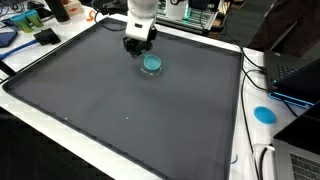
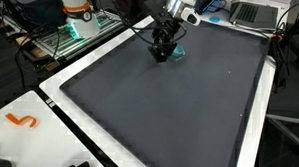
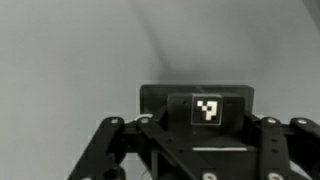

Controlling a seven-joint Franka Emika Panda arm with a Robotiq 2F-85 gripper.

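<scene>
This looks like a robotics lab or research workshop. A large dark grey rubber mat (image 1: 130,95) covers a white work table (image 1: 60,126), and bench clutter sits around it. In an exterior view an open black laptop (image 1: 300,72) stands at three o'clock with black cables (image 1: 252,62) trailing beside it, and assorted boxes and tools (image 1: 30,25) lie at ten o'clock. In an exterior view a silver laptop (image 2: 254,11) stands at one o'clock and green-lit electronics (image 2: 76,29) at eleven. The wrist view shows a black-and-white square fiducial tag (image 3: 207,110).
</scene>
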